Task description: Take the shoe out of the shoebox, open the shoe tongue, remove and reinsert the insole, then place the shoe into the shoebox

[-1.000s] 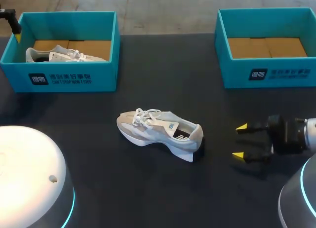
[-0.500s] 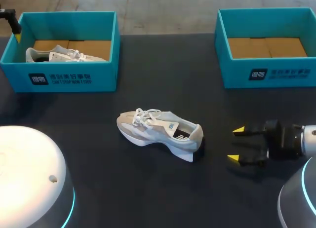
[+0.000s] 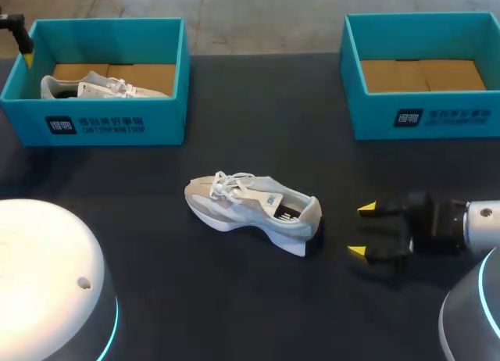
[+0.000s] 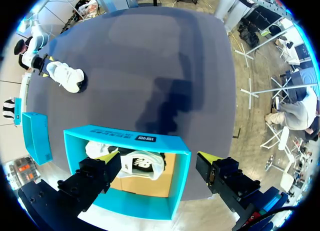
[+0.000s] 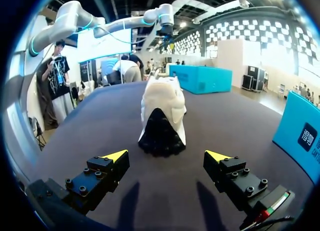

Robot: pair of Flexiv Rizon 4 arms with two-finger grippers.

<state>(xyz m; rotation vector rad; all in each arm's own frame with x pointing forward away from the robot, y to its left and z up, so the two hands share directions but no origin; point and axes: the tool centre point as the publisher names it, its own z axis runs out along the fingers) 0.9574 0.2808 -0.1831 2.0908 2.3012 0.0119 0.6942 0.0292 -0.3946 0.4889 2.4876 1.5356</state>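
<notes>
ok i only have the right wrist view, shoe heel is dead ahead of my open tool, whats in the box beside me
observer: the right box holds nothing but its bare cardboard floor.
operator: and the far box
observer: the left box has a second shoe lying inside.
operator: wheres the left tool
observer: the left tool hangs open above that box, by its outer rear corner, touching nothing.
</notes>
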